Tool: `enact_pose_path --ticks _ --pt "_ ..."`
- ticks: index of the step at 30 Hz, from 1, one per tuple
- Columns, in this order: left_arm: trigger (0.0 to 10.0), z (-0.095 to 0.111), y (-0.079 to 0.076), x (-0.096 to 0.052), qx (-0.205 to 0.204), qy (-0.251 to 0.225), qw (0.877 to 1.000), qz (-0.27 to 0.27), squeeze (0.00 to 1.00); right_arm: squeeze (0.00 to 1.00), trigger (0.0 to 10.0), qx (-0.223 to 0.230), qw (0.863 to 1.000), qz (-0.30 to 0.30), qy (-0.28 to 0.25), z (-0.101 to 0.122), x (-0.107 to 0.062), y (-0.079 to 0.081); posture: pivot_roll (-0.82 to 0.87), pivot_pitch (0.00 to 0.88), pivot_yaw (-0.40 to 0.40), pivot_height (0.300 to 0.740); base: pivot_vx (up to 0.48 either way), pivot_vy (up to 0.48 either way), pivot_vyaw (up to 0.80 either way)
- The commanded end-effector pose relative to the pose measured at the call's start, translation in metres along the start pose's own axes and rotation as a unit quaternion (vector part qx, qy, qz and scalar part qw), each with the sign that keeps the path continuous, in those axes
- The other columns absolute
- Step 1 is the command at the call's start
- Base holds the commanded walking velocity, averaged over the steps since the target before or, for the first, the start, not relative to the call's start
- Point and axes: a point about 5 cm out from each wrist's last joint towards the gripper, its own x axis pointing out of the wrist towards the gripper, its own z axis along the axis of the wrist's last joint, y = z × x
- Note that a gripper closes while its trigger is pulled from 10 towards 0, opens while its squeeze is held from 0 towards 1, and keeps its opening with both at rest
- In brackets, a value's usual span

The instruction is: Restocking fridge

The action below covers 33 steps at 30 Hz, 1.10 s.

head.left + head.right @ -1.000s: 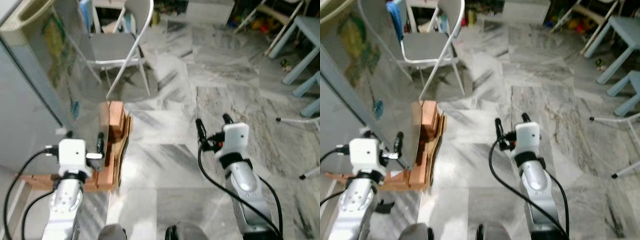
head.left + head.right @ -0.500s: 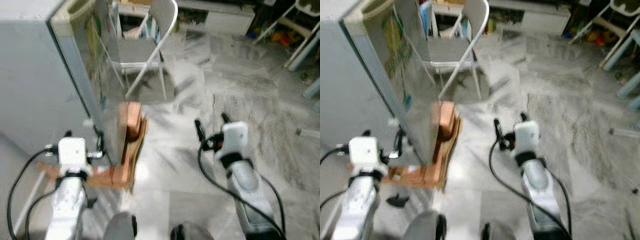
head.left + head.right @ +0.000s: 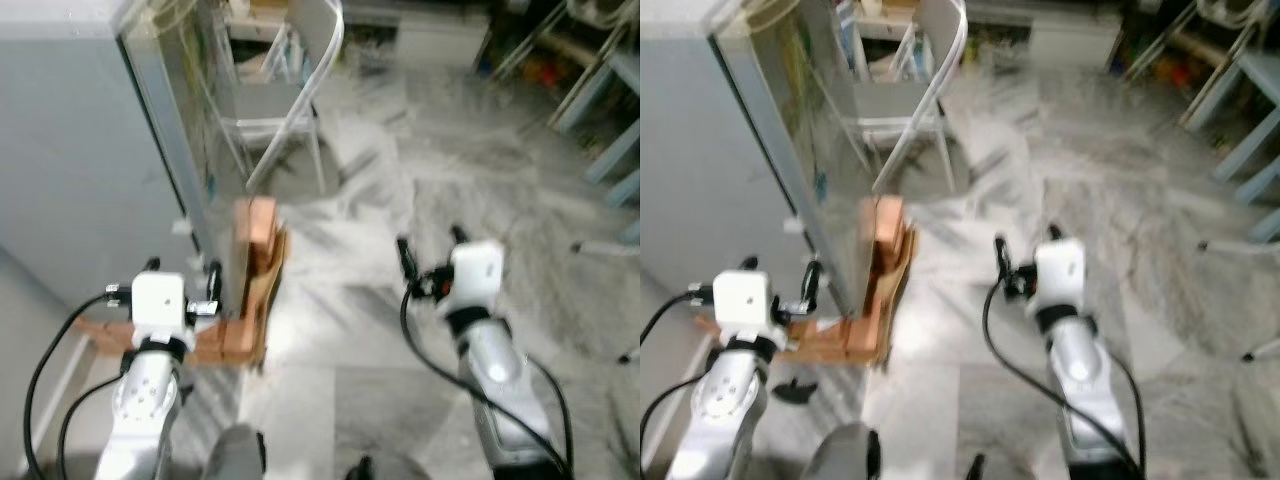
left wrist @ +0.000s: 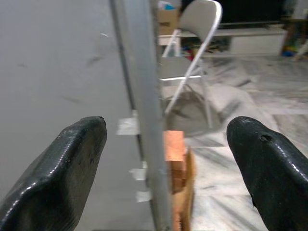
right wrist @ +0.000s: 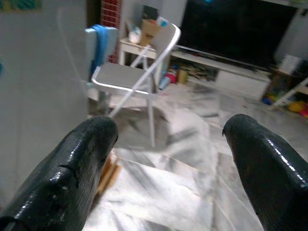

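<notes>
Two silver arms raised forward from the lower edge of the head views, each ending in a white wrist block trailing black cables. Left gripper (image 3: 182, 272) held low on the robot's left, fingers (image 4: 72, 168) spread wide apart with nothing between them. Right gripper (image 3: 432, 247) out ahead on the robot's right, slightly higher, fingers (image 5: 82, 163) likewise wide apart and holding nothing. Both forearms angled upward and slightly inward, wrists straight, fingertips pointing away from the body.
</notes>
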Motion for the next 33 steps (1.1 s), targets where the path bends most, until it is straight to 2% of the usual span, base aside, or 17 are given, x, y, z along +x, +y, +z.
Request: enact_pose_path --ticks 1,18,27,33 --pt "10.0 0.002 -0.001 0.000 0.001 -0.003 1.000 -0.004 0.00 0.00 10.0 -0.006 1.000 -0.002 -0.007 0.004 0.002 -0.003 0.07 0.100 -0.053 0.740 0.420 0.000 0.00" --pt "10.0 0.002 -0.004 0.001 -0.002 -0.002 1.000 -0.012 0.00 0.00 10.0 -0.007 1.000 -0.003 -0.006 0.003 0.003 -0.001 0.07 0.117 -0.053 0.740 0.375 0.000 0.00" --pt "10.0 0.001 -0.005 0.000 -0.013 0.000 1.000 -0.013 0.00 0.00 10.0 -0.003 1.000 -0.006 -0.001 0.001 0.005 -0.001 0.07 0.116 -0.056 0.740 0.000 0.000 0.00" --pt "10.0 0.000 -0.007 0.011 -0.010 -0.002 0.999 -0.030 0.00 0.00 10.0 -0.003 1.000 -0.001 -0.001 0.002 0.007 0.000 0.07 0.120 -0.064 0.740 0.000 0.000 -0.70"
